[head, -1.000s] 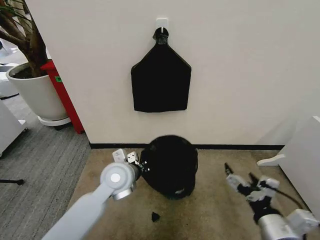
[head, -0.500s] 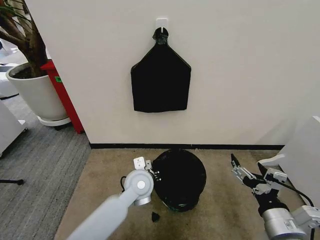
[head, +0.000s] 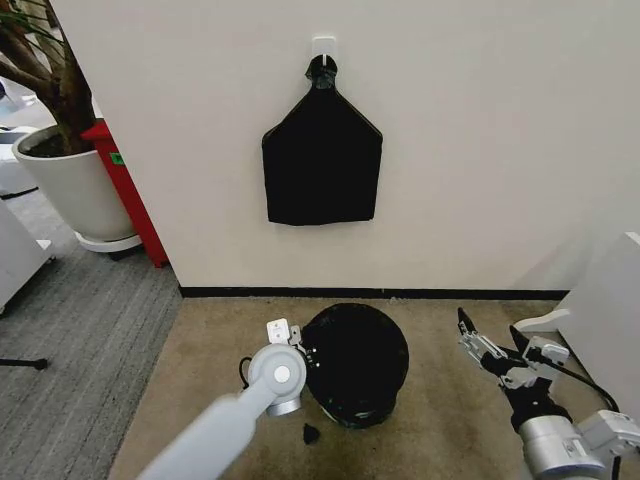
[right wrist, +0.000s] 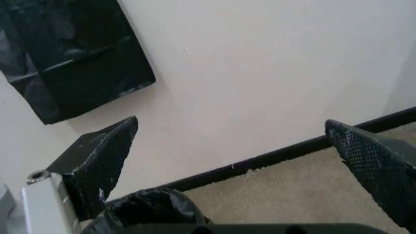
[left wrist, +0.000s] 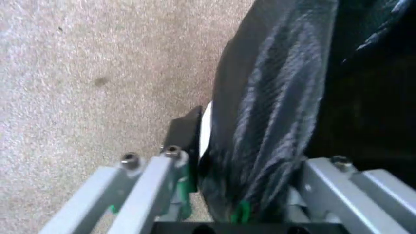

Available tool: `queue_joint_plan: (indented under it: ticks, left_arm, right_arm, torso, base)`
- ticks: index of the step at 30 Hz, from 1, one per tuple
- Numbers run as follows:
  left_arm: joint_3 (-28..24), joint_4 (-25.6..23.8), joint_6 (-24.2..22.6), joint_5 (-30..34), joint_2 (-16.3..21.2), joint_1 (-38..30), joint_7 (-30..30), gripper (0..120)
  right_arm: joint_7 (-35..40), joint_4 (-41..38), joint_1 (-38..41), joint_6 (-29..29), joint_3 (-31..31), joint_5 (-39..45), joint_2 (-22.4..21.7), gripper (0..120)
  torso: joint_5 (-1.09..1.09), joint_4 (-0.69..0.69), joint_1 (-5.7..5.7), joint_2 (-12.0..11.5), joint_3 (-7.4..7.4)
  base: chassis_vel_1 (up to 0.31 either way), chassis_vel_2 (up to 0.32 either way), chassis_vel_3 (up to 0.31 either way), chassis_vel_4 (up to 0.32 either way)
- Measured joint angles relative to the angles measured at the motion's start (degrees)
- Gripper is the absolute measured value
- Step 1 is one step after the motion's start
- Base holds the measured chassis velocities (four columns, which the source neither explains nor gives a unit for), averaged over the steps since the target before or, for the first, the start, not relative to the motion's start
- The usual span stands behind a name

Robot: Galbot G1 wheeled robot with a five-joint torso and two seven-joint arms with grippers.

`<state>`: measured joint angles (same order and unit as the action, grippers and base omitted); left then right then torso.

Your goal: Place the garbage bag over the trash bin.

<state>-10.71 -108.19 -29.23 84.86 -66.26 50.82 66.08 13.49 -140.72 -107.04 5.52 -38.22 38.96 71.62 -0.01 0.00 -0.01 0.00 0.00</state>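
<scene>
— Where's the left gripper?
— Low by the carpet, opening around the thin glossy black garbage bag, which drapes the bin before the wall.
— The right gripper?
— Raised aside, fingers wide. The left wrist view alone shows the pale plastic trash bin.

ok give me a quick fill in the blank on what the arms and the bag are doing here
1. The left gripper is opening on the ____ side of the garbage bag, as the robot sees it.
2. The right gripper hangs apart from the bag with its fingers ____.
3. The flat black bundle hangs from a hook on the ____.
4. The garbage bag sits on the ____ carpet.

Missing words: left; open; wall; beige
</scene>
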Motion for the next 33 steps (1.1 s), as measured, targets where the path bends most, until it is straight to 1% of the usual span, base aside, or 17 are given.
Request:
queue_joint_plan:
  ticks: [3,5,8,11,13,16,18,21,25,29,33]
  left_arm:
    - [0.58,-1.38,-0.09,0.52,1.01,-0.02,-0.17,45]
    - [0.76,-1.57,-0.09,0.60,1.11,-0.02,-0.32,47]
    - [1.72,-2.87,-0.10,1.18,1.45,0.32,-0.93,64]
    - [2.82,-3.87,-0.35,1.67,2.04,1.06,-1.56,76]
    - [3.01,-4.02,-0.43,1.74,2.14,1.19,-1.69,77]
    - [4.34,-5.22,-1.18,2.53,2.89,2.28,-2.15,92]
    - [5.01,-5.69,-1.44,2.67,3.20,2.91,-2.22,97]
    - [5.71,-5.97,-1.71,2.73,3.48,3.69,-2.97,99]
    - [8.91,-5.45,-2.73,4.85,3.46,5.43,-9.41,100]
    - [10.36,-4.70,-2.76,7.29,2.99,5.89,-11.50,100]
    - [13.82,-2.67,-3.33,9.91,2.69,7.12,-15.71,100]
  right_arm:
    - [0.59,-0.25,0.32,0.37,0.25,0.12,-0.03,100]
    - [0.64,-0.28,0.37,0.41,0.33,0.12,-0.02,100]
    - [1.15,-0.57,0.46,0.82,1.62,-0.25,0.14,100]
    - [1.23,-0.78,0.45,0.92,2.38,-0.59,0.14,100]
    - [1.25,-0.80,0.45,0.94,2.44,-0.62,0.14,100]
    - [1.38,-0.84,0.46,1.00,3.22,-1.28,0.02,100]
    - [1.56,-0.88,0.48,1.01,3.51,-1.57,-0.01,100]
    - [1.68,-0.89,0.50,1.02,3.71,-1.80,-0.05,100]
    - [1.69,-0.84,0.18,0.98,4.26,-2.73,0.11,100]
    - [1.67,-0.84,-0.15,0.90,4.45,-3.08,0.34,100]
    - [1.50,-0.88,-0.72,0.64,4.55,-3.49,0.54,100]
  torso:
    - [0.00,0.00,0.00,0.00,0.00]
    - [0.01,0.00,0.00,0.00,0.00]
    - [0.00,0.00,0.00,0.00,0.00]
    - [0.01,0.00,0.00,0.00,0.00]
    - [0.00,0.01,0.00,0.00,0.00]
    - [0.01,0.00,0.00,0.00,0.00]
    - [0.01,0.00,0.00,0.00,0.00]
    - [0.01,0.01,0.00,0.00,0.00]
    - [0.00,0.01,0.00,0.00,0.00]
    - [0.01,0.00,0.00,0.00,0.00]
    - [0.00,0.00,0.00,0.00,0.00]
  base:
    - [0.000,0.000,0.000,0.000]
    - [0.000,0.000,0.000,0.000]
    - [0.000,0.000,0.000,0.000]
    - [0.000,0.000,0.000,0.000]
    - [0.000,0.000,0.000,0.000]
    - [0.000,0.000,0.000,0.000]
    - [0.000,0.000,0.000,0.000]
    - [0.000,0.000,0.000,0.000]
    - [0.000,0.000,0.000,0.000]
    - [0.000,0.000,0.000,0.000]
    - [0.000,0.000,0.000,0.000]
